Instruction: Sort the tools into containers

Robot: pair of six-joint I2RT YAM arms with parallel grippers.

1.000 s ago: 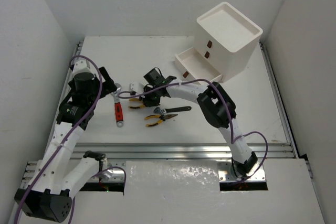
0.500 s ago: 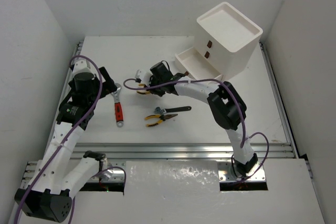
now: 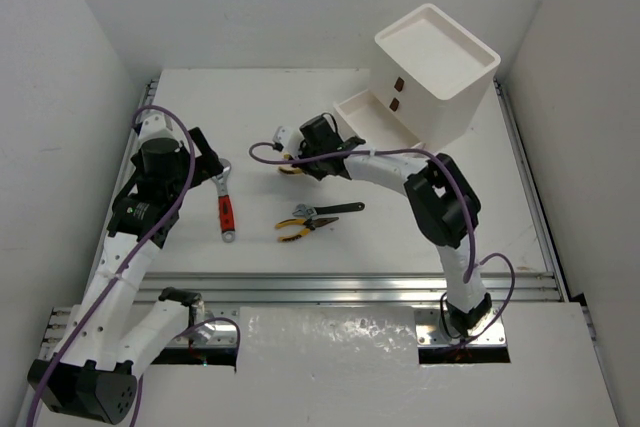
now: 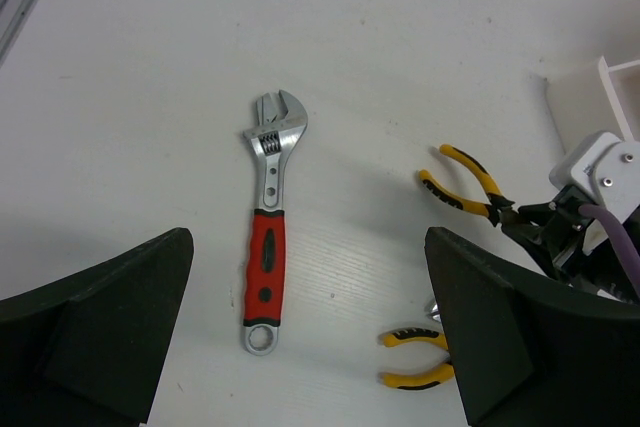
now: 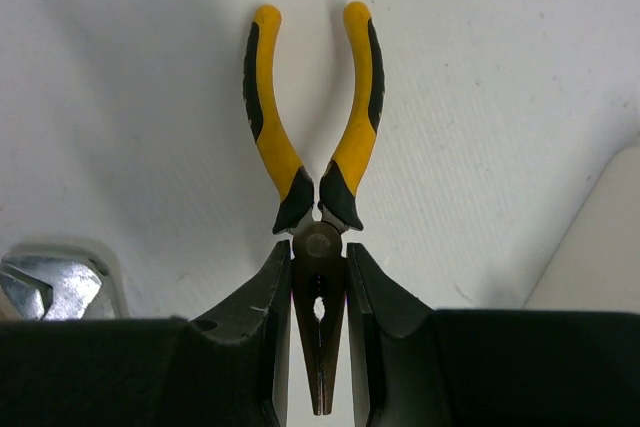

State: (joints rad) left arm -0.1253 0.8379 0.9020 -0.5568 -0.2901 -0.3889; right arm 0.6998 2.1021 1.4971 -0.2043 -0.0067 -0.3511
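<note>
Right gripper (image 5: 319,265): I read the fingers as clamped on the metal nose of one pair of yellow-handled pliers (image 5: 352,142). The pads press from both sides just past the pivot. Both handles stick straight out beyond the fingertips, slightly spread. I cannot tell whether the pliers are clear of the table (image 3: 280,97). In the top view this gripper points away from its own base, toward the left arm's side.

Container: the white drawer unit (image 3: 452,107) stands behind the right gripper, on its wrist side, in the far right corner. Its bottom drawer (image 3: 378,123) is pulled out toward the gripper and ends near the wrist. The two drawers above it are pushed in.

Left gripper (image 4: 305,247): fingers spread wide, nothing between them. The red-handled wrench (image 4: 268,247) lies flat on the table beneath it. In the wrist view I see the wrench framed between the two fingers and touching neither. Its jaw end points away from the wrist and its ring end toward it.

Remaining tools: a second pair of pliers (image 3: 293,228) and the black-handled wrench (image 3: 336,209) lie on the table on the base side of the right gripper, apart from it. Their heads are together; I cannot tell whether they touch.
</note>
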